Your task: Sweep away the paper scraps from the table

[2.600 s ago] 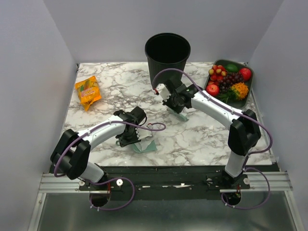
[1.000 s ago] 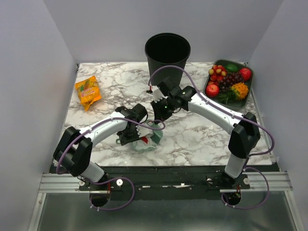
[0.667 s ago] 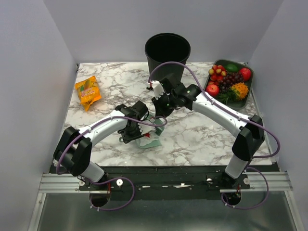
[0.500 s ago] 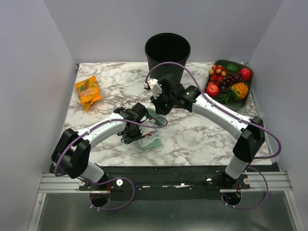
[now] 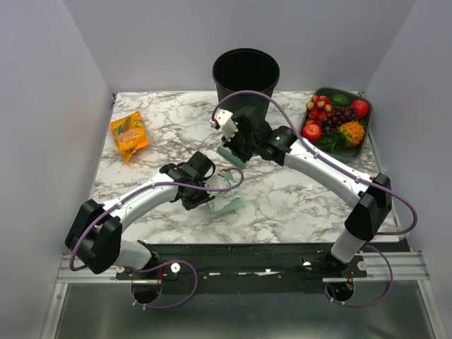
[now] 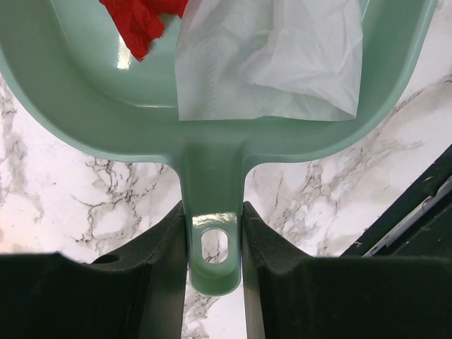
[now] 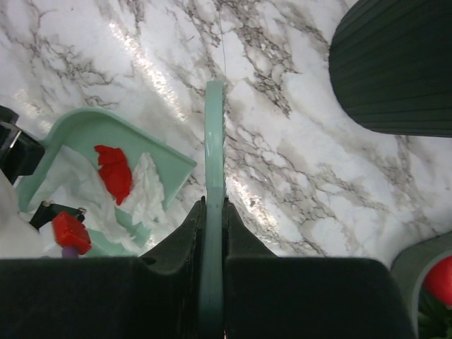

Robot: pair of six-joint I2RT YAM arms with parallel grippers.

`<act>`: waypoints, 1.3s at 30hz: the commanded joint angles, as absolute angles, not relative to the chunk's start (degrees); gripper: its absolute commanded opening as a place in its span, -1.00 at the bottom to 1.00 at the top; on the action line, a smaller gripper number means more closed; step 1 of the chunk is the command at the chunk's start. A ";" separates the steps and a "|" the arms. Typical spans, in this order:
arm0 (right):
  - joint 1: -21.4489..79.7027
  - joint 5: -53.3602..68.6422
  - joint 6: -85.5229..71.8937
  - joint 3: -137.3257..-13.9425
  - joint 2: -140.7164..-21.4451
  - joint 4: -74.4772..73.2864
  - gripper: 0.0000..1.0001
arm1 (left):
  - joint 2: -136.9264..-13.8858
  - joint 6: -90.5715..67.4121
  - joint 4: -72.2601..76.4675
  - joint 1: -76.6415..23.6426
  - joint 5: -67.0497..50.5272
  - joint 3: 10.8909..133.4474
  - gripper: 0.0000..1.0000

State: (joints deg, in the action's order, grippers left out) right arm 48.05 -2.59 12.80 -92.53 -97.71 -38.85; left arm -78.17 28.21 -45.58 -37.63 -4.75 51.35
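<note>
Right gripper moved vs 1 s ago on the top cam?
Yes. The right gripper, shut on the teal brush, has pulled back from the teal dustpan and now sits closer to the black bin, higher in the top view.

Red paper scraps (image 7: pixel 114 173) in dustpan (image 7: pixel 178 167), white marble table (image 7: pixel 282 162)

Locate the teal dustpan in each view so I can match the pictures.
Top external: dustpan lies near the centre front of the table, at the left gripper.
Left wrist: it fills the upper frame, handle between the fingers.
Right wrist: lower left.
Shared landmark: the red paper scrap in the pan, seen in both wrist views.
</note>
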 commanded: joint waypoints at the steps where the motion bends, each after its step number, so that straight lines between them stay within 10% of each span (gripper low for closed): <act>1: 48.25 -7.82 17.04 -95.62 -94.57 -36.12 -0.99 | -76.38 27.86 -44.56 -37.88 -6.68 50.10 -1.00; 39: 18.81 14.49 3.17 -67.85 -71.28 -41.48 -0.99 | -100.53 23.12 -55.46 -37.10 -0.53 115.46 -1.00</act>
State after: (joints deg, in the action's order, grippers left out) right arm 20.47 8.84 5.63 -67.90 -72.20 -42.87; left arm -96.73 25.96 -56.47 -38.30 -3.36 109.10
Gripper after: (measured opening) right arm 0.138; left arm 0.381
